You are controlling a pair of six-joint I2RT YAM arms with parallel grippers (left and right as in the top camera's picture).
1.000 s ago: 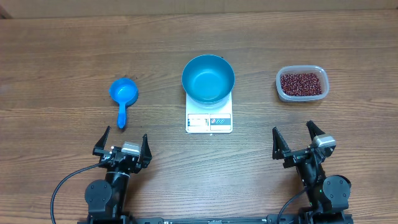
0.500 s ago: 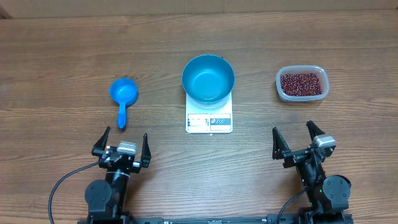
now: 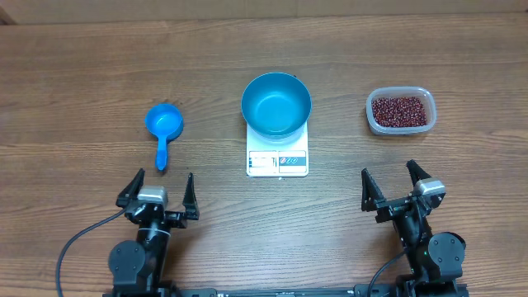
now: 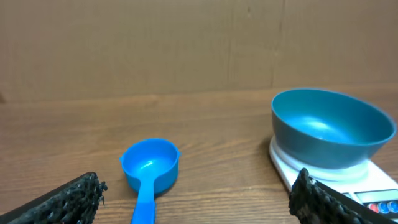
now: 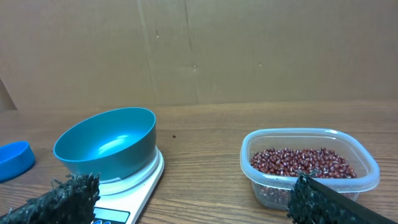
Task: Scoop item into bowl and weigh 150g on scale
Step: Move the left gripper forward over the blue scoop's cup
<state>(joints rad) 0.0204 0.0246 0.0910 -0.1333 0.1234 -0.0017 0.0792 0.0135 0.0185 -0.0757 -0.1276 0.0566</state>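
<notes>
— Where are your arms?
— Both raised at the near edge of the table (image 3: 82, 74). Your left gripper (image 3: 165, 175) points at the blue scoop (image 3: 163, 124), your right gripper (image 3: 387, 169) at the tub (image 3: 370, 124), each well short of it. Both sets of jaws are spread wide, holding nothing.
— The beans (image 3: 400, 110)?
— In the tub, right of the bowl (image 3: 276, 103), which stands on the scale (image 3: 277, 162).
</notes>
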